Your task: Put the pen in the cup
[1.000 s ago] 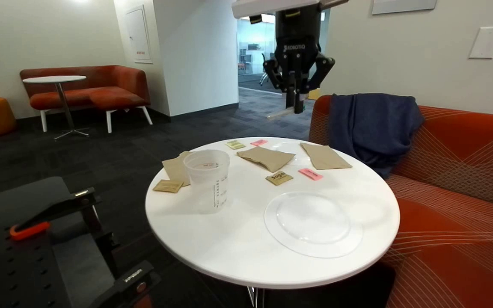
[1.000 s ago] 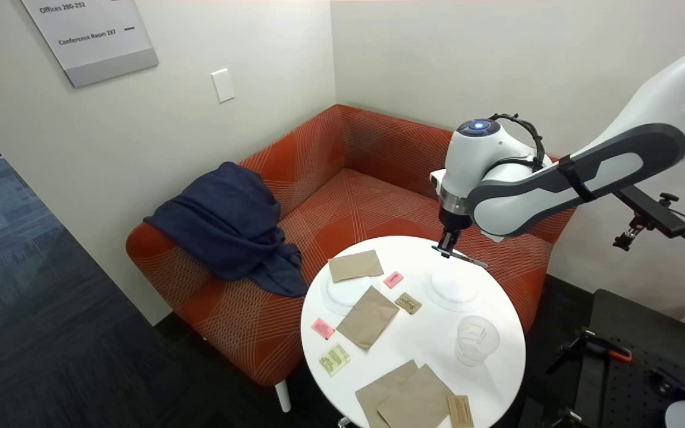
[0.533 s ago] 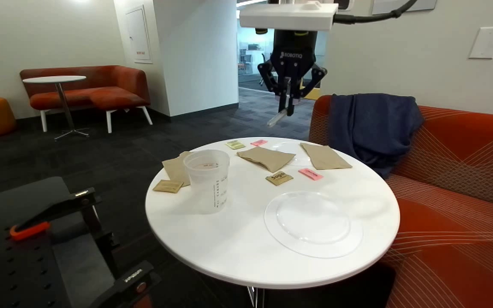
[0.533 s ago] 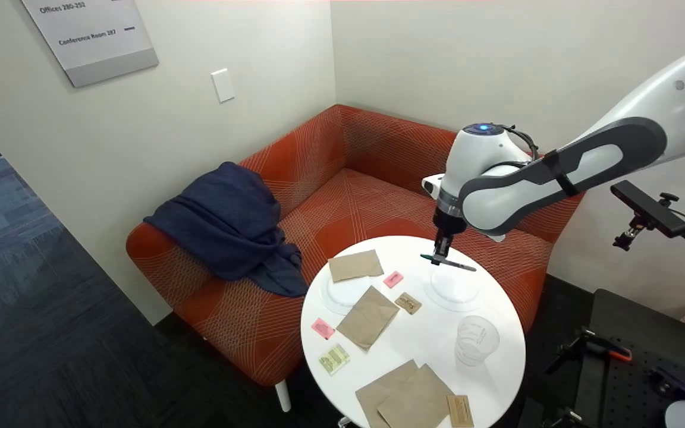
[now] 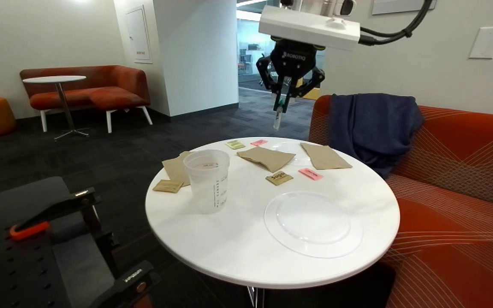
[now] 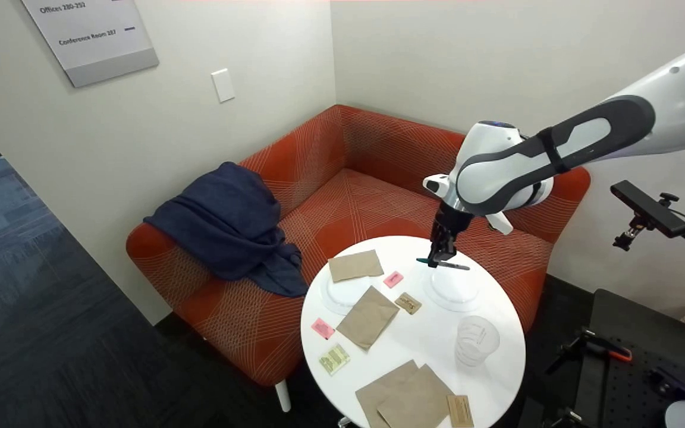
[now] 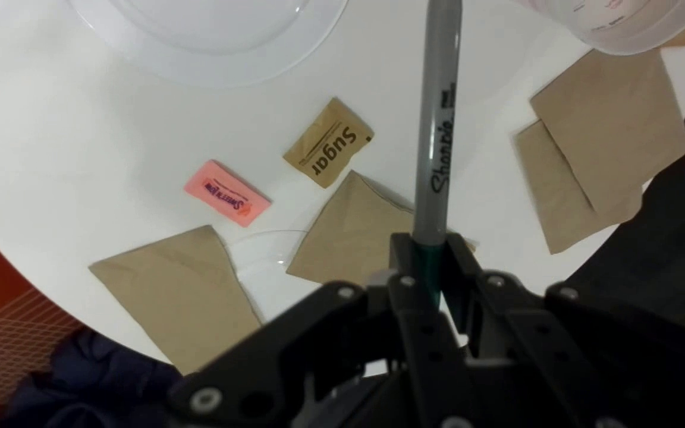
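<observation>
My black claw (image 7: 430, 252) clamps the slim grey marker pen (image 7: 437, 131) by its green end above the round white bench (image 5: 233, 246); the translucent plastic cup (image 5: 207, 184) stands upright thereon, apart from the pen.

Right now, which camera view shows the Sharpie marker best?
The wrist view: the Sharpie marker is close enough to read, though its far end is cropped. Both exterior views show it small in the pincer, its name unreadable.

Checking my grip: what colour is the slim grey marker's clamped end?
The clamped end is green, clearest in the wrist view.
</observation>
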Robot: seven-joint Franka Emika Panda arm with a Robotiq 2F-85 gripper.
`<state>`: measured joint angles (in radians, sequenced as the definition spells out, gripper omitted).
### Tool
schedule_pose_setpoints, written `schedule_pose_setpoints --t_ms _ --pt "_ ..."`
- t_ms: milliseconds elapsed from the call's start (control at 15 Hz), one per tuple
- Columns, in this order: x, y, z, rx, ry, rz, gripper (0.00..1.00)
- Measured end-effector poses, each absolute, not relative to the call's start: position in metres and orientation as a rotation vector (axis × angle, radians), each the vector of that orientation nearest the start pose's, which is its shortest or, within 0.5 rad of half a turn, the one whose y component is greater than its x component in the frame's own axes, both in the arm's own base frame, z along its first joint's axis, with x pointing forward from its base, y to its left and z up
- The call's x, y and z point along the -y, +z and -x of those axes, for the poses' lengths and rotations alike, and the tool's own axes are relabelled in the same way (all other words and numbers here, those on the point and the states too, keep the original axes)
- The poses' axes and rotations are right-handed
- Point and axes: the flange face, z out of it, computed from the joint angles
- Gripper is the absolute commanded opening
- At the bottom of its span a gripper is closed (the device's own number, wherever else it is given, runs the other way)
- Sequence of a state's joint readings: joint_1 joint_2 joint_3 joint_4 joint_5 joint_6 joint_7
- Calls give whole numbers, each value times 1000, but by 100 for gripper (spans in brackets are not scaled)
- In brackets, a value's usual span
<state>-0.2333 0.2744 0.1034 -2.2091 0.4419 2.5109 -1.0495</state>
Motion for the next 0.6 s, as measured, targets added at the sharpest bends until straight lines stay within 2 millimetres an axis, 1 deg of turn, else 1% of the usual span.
schedule_pose_setpoints --t_ms 200,600 --pt "77 255 -547 935 -281 2684 4" --pt "72 254 -540 1157 -251 2485 4"
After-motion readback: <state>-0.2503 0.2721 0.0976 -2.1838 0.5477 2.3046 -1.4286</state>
